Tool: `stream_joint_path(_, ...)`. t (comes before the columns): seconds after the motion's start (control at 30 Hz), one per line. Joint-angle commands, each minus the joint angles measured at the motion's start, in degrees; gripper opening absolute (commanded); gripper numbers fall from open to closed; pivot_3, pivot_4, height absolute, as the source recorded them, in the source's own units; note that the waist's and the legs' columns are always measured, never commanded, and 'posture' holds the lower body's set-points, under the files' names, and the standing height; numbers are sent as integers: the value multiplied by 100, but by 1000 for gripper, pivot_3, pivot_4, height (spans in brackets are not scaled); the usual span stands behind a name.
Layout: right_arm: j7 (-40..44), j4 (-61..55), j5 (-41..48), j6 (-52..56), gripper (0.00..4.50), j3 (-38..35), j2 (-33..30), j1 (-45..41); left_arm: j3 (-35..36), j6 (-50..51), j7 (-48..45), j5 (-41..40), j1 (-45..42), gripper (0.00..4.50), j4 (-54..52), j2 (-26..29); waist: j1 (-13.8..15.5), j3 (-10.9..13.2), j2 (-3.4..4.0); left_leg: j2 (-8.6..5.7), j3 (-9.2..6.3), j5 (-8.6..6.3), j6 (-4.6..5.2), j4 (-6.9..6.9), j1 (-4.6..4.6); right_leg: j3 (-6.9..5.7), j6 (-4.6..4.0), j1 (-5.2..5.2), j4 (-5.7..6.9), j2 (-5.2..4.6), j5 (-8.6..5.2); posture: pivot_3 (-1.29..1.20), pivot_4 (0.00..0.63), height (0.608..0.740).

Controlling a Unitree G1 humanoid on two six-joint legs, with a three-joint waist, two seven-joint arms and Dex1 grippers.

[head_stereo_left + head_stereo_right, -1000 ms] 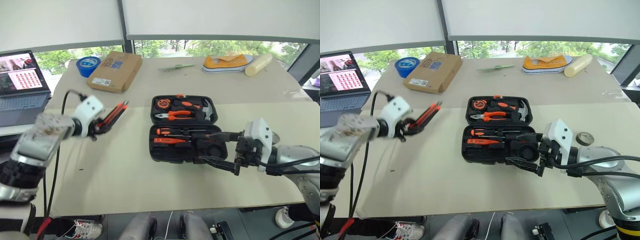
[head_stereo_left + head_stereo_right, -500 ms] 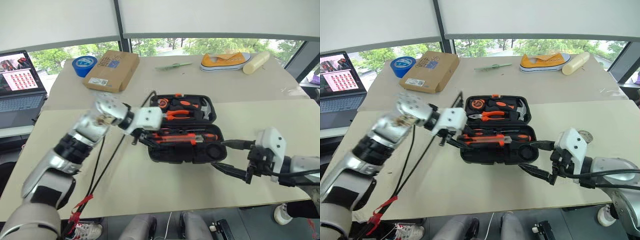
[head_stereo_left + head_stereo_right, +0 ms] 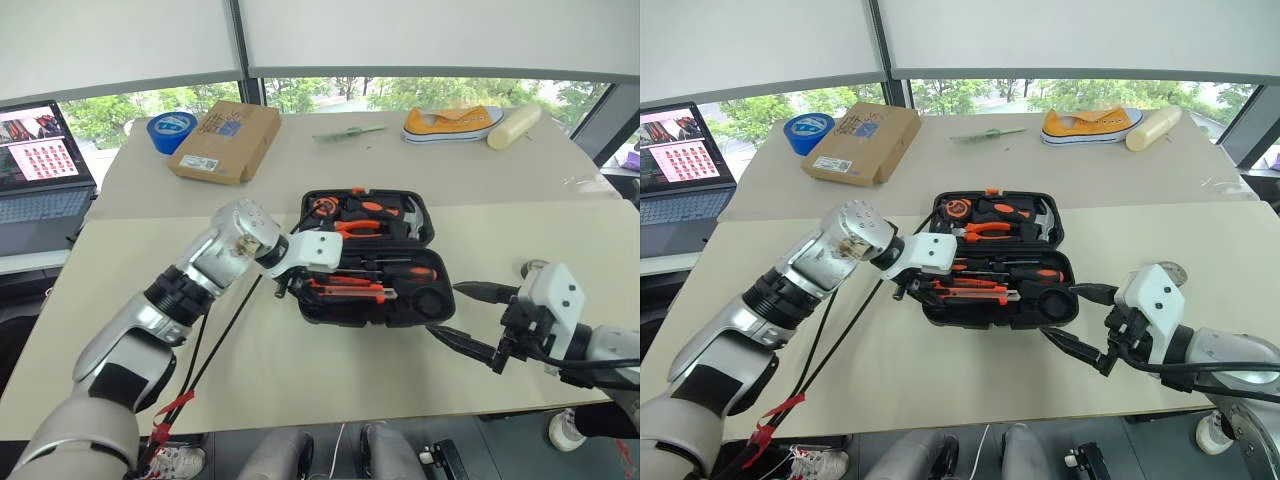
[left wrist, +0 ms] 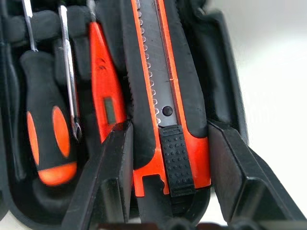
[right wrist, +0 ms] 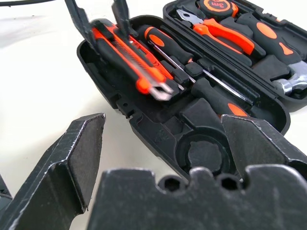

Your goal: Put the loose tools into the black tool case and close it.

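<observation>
The black tool case (image 3: 441, 306) lies open in the middle of the table. My left gripper (image 3: 291, 285) is shut on the orange-and-black utility knife (image 4: 163, 91), one finger (image 4: 112, 158) on each side of its rear end. The knife (image 3: 351, 291) lies low along the front recess of the case's near half; whether it is seated I cannot tell. Beside it in the case lie the orange tester screwdriver (image 4: 103, 91), a thin screwdriver (image 4: 67, 72) and a larger black-and-orange-handled screwdriver (image 5: 217, 99). My right gripper (image 3: 447, 310) stands open just right of the case, holding nothing.
The case's far half holds orange-handled pliers (image 3: 352, 228), a hammer (image 3: 413, 217) and a tape measure (image 3: 322, 206). A cardboard box (image 3: 225, 140), blue tape roll (image 3: 168, 130) and laptop (image 3: 40, 175) sit far left; a yellow shoe (image 3: 452, 122) far right.
My left arm has swung from the table's left side over to the case and sunk, bringing the knife into the near half. The right gripper has drawn back slightly, away from the case.
</observation>
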Motion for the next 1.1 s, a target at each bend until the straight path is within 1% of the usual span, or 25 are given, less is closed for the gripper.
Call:
stream_joint_path(0.03, -74, -115, 57, -32, 4500, -114, 39, -27, -58, 83, 68, 171, -64, 1740, -212, -38, -9, 0, 0, 0, 0, 0, 0, -1, 1, 0, 0, -1, 2, 0, 0, 0, 150, 735)
stream_joint_path(0.3, -110, -31, 16, -80, 4500, -31, 86, -119, -164, 161, -83, 213, 4, 1740, -557, -38, -3, 0, 0, 1, 0, 0, 0, 0, 0, 1, 0, -1, 2, -7, 0, 0, 150, 735)
stream_joint_path(0.43, -129, -14, -23, -110, 4500, 49, 99, -137, -292, 17, 15, 406, 13, 1740, -470, -40, 3, 0, 0, 1, 0, 0, 0, 2, 0, 1, 0, 0, 2, -6, 0, 0, 150, 735)
stream_joint_path(0.57, -138, 9, -66, -141, 4500, 124, 106, -158, -281, 409, -21, 325, -30, 1740, -572, -162, 8, 0, 0, 1, 0, 0, 0, 2, 1, 1, 0, 0, 2, -6, 0, 0, 150, 735)
stream_joint_path(0.7, -126, 48, -108, -162, 4500, 162, 105, -172, -311, 402, 71, 405, -40, 1740, -463, -214, 16, 0, 0, 1, 0, 0, 0, 4, 0, 0, 0, 1, 2, -1, 0, 0, 150, 735)
stream_joint_path(0.77, -127, 72, -123, -167, 4500, 182, 104, -192, -295, 386, 58, 389, -54, 2743, -434, -233, 22, 0, 0, 1, 0, 0, 0, 4, 1, 0, 0, 2, 3, -1, 0, 0, 150, 735)
stream_joint_path(0.8, -130, 83, -135, -168, 4500, 200, 107, -202, -230, 490, -66, 259, -72, 2984, -522, -225, 21, 0, 0, 1, 0, 0, 0, 5, 1, 0, 0, 2, 3, -1, 0, 0, 150, 735)
stream_joint_path(0.93, -130, 106, -175, -177, 4500, 258, 121, -207, 100, 640, -317, -132, -219, 4461, -656, -206, 5, 0, 1, 1, 0, 0, 0, 3, 0, 0, 0, -3, 6, -2, 0, 0, 150, 735)
stream_joint_path(1.1, -108, 140, -219, -181, 4500, 290, 136, -215, 527, 528, -397, -477, -474, 4461, -417, -162, 13, 0, 0, 1, 0, 0, -1, 11, -2, 0, 0, -2, 6, -3, 0, 0, 150, 735)
